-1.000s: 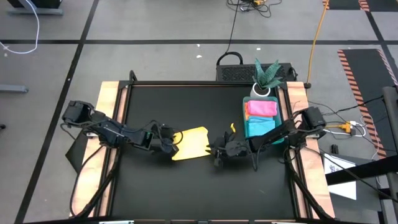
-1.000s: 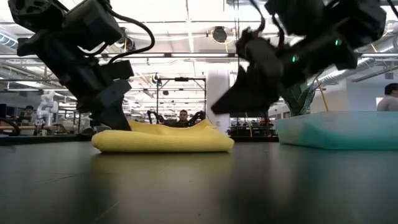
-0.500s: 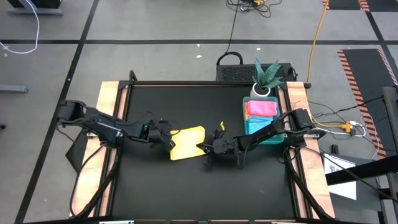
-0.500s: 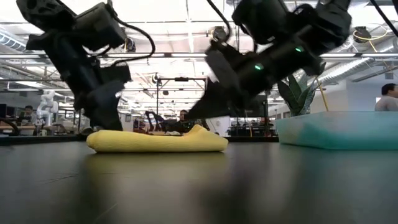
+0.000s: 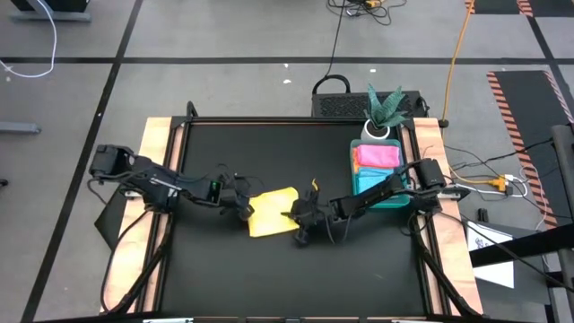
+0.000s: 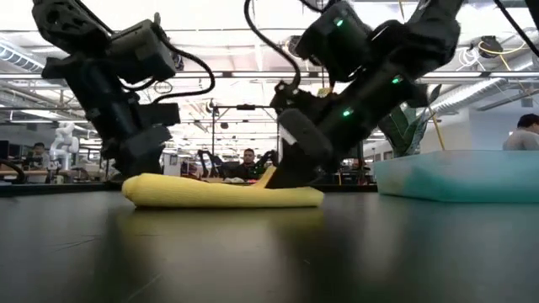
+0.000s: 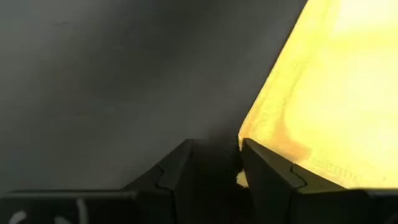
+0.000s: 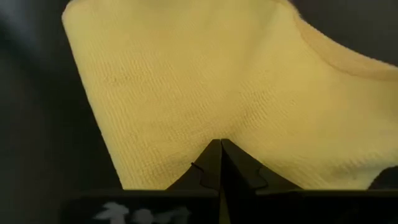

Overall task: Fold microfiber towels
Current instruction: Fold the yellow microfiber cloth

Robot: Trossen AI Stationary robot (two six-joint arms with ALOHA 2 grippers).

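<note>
High view shows a yellow towel (image 5: pixel 273 212) lying folded near the middle of the black bench (image 5: pixel 269 152), its long side running roughly left to right and a small corner (image 5: pixel 314 185) standing up at its right end. In the low view the same towel (image 6: pixel 221 194) is a flat, rounded pad on the bench surface, with that corner poking up at its right end beside the right arm. The left gripper (image 5: pixel 244 208) sits at the towel's left edge; in the left wrist view its jaws stand narrowly apart over the dark bench just at the cloth's edge, one finger (image 7: pixel 273 180) touching the yellow fabric (image 7: pixel 329 93), nothing held between them. The right gripper (image 5: pixel 300 215) is down at the towel's right end, and in the right wrist view its jaws are pressed together with their tips against the yellow cloth (image 8: pixel 211 87); whether any fabric is pinched between them cannot be told. Farther right, near the bench's right edge, a green tray (image 5: pixel 405 199) holds a pink towel (image 5: pixel 377 155) and a light blue towel (image 5: pixel 372 182) stacked flat, the pink one toward the far side. Beyond the tray stands a potted plant (image 5: pixel 384 109) in a white pot. In the low view people (image 6: pixel 248 160) show in the room behind the bench.
</note>
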